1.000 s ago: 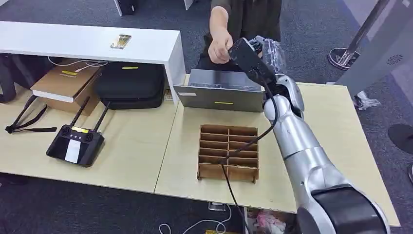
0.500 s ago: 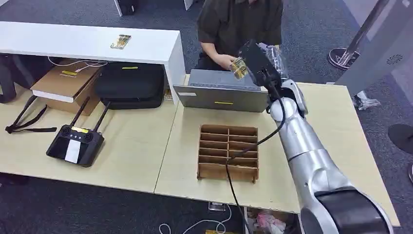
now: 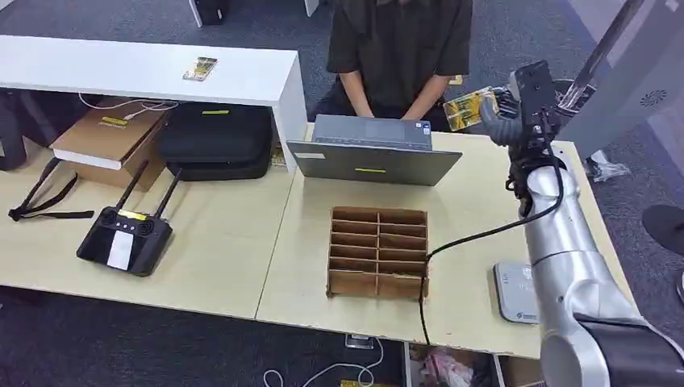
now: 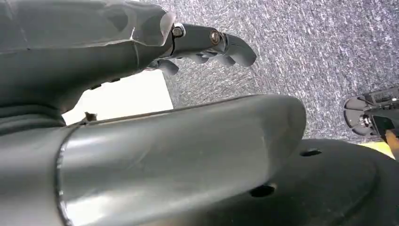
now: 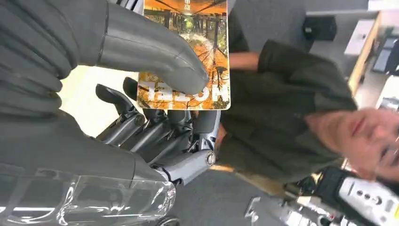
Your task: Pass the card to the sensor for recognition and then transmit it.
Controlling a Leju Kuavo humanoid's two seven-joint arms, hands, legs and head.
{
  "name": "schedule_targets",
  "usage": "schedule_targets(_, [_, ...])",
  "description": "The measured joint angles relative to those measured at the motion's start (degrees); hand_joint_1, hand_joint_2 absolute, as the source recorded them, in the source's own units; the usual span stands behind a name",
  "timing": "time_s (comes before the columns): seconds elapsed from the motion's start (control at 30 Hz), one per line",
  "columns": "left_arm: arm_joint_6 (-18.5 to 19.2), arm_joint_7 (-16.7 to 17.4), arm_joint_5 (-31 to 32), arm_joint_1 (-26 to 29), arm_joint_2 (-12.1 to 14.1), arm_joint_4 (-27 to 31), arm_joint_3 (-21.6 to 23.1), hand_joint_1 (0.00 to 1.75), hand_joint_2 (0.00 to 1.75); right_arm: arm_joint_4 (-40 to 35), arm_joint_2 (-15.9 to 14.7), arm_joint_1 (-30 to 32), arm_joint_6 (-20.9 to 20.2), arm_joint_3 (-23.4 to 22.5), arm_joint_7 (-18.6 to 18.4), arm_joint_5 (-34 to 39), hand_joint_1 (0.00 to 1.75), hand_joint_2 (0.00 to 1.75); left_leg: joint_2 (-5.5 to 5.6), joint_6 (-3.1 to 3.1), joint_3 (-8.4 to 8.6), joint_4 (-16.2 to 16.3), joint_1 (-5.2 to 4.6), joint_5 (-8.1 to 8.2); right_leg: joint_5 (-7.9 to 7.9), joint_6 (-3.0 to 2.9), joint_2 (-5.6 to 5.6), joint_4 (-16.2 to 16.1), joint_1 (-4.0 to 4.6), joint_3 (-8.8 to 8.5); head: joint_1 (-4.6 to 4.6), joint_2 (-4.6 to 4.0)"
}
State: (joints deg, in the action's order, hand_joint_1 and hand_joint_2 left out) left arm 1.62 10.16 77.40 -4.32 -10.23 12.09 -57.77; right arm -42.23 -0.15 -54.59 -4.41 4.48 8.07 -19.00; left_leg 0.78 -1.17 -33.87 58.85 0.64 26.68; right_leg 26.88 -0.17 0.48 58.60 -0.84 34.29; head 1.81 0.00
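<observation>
Right hand (image 3: 502, 111) thumb pressed on card (image 3: 468, 108), fingers behind it

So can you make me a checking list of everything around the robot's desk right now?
Surface: pale wooden table, mostly bare.
Job's things: orange picture card held up; flat grey sensor pad near the table's front edge.
Clutter: brown cardboard divider tray, grey laptop, black remote controller, black bag, cardboard box.
Hands: right hand pinches the card; left hand holds nothing.
Cables: black cable along the right arm.
Surroundings: seated person, white shelf, grey carpet.
</observation>
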Motion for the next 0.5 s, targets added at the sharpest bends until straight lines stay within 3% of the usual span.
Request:
schedule_targets(0.27, [-1.14, -0.02, -0.74, 0.09, -0.2, 0.0, -1.01, 0.0, 0.0, -5.37, -5.73, 5.93, 1.22, -1.55, 0.44, 0.44, 1.75, 1.75, 0.01, 0.02, 0.0, 0.0, 0.01, 0.02, 0.01, 0.01, -0.01, 0.0, 0.01, -0.01, 0.0, 0.0])
schedule_targets(0.5, [-1.62, -0.02, -1.38, 0.11, -0.33, 0.0, -1.81, 0.0, 0.0, -15.51, -7.55, 20.19, 4.22, -3.93, 0.46, -0.36, 1.75, 1.75, 0.04, 0.08, -0.01, -0.01, 0.01, 0.11, 0.05, 0.05, -0.09, -0.02, 0.02, -0.03, 0.02, 0.0])
